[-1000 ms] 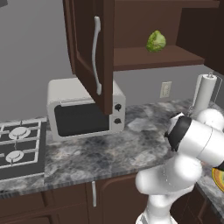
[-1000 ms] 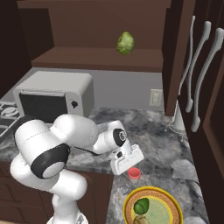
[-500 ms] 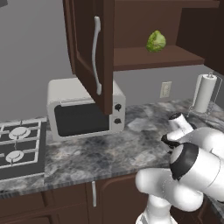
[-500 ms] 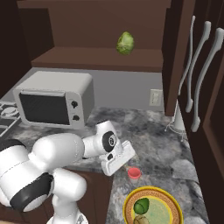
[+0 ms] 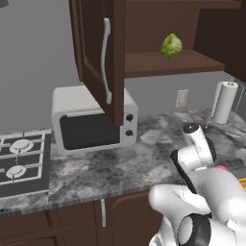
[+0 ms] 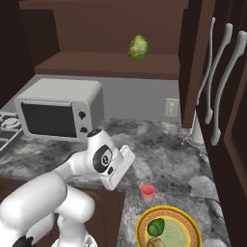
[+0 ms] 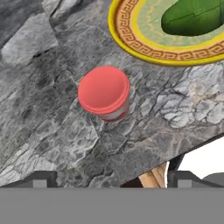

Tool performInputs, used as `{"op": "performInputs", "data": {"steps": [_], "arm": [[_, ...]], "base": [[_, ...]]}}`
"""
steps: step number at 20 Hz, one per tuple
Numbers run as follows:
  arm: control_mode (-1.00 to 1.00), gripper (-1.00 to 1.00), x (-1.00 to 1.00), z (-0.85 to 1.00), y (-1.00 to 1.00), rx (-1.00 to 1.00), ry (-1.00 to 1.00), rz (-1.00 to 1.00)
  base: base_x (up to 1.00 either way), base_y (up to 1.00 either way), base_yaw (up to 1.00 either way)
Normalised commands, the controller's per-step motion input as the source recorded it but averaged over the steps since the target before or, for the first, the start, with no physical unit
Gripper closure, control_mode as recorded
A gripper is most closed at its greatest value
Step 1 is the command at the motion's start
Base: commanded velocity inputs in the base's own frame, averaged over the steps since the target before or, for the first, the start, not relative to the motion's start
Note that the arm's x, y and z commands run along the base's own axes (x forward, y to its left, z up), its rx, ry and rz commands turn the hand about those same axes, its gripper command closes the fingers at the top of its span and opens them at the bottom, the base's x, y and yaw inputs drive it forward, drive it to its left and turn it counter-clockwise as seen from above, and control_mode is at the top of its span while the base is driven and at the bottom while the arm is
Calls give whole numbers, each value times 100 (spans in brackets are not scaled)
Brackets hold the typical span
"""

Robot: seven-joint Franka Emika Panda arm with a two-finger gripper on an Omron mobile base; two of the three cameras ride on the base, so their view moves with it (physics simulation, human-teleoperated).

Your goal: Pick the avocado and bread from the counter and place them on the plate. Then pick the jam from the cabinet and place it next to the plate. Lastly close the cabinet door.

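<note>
The tool (image 6: 118, 170) is seen low over the bench (image 6: 159, 149), with its fingers (image 7: 41, 179) spread wide apart and nothing held between them. In the hand view, the two dark tips are found at the bottom corners, and the jam (image 7: 104, 93) is seen standing free between and beyond them, upright on the grey marbled stone, its red lid turned toward the camera.

In the right base view, the jam (image 6: 148, 191) is set just beside the plate (image 6: 189, 226), close to its orange-yellow rim but not touching it, and a little apart from the tool. On the plate's pale green centre, the avocado (image 6: 156, 226) is laid, and the bread (image 6: 155, 242) is placed against it at the lower edge of the picture. In the hand view, the plate (image 7: 131, 41) is cut by the top edge, with the avocado (image 7: 194, 17) on it.

Farther back on the bench, a white microwave (image 5: 91, 122) is stood against the wall, with a stove top (image 5: 21, 158) beside it and a paper towel roll (image 5: 224, 102) toward the far end. Above, the cabinet (image 5: 163, 29) is open: its cabinet door (image 5: 98, 53) is swung out over the microwave, and a pale green leafy ball (image 5: 171, 45) is left on the shelf inside.
</note>
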Motion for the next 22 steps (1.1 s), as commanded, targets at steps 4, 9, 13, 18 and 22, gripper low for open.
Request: {"op": "performInputs", "data": {"steps": [4,9,13,18,22], "arm": [[-100,-100,-40,71,17,-1,-16,31],[-100,-100,-62,60,15,-2,-23,23],[-100,-100,-69,54,33,-4,-28,15],[-100,-100,-67,56,49,-6,-27,9],[-100,-100,-64,21,61,-13,-27,7]], "base": [[0,0,0],[0,0,0],[0,0,0],[0,0,0],[0,0,0]]}}
